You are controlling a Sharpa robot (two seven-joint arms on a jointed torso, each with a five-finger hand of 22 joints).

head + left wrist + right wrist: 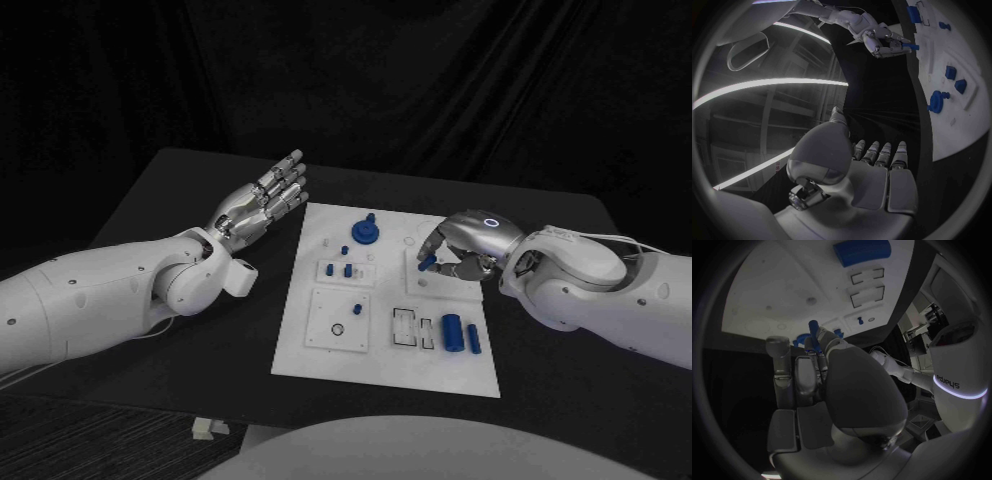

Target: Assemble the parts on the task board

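Hovering palm-sideways off the left edge of the task board (339,350), the left hand (264,200) is spread flat, fingers straight and apart, holding nothing, over bare table (173,180) toward the far-left corner. Moving right onto the board: a round blue knob part (366,232) stands near the far edge, small blue pegs (339,268) sit in the raised block just nearer than it, a square plate with a ring (338,328) lies near the left-front corner, then empty rectangular slots (414,328), then a blue cylinder (451,331) with a smaller blue piece beside it toward the front-right. Right hand (459,250) is curled over the right side of the board, pinching a short blue peg (428,264) at its fingertips, peg tip well above the board surface; the right wrist view shows the same peg (814,330) sticking out past the fingers toward the board.

Risk, as a judgement: the peg is held only at the tips, so a tilt on the way into its hole could jam or pop it loose, and it would roll off across the board. Curled fingers don't hide the target hole from the head view, so alignment can be checked. The pegs and knob to the left of the hand stand near enough to be knocked if the hand swings that way. Left hand is well apart, not in the way.
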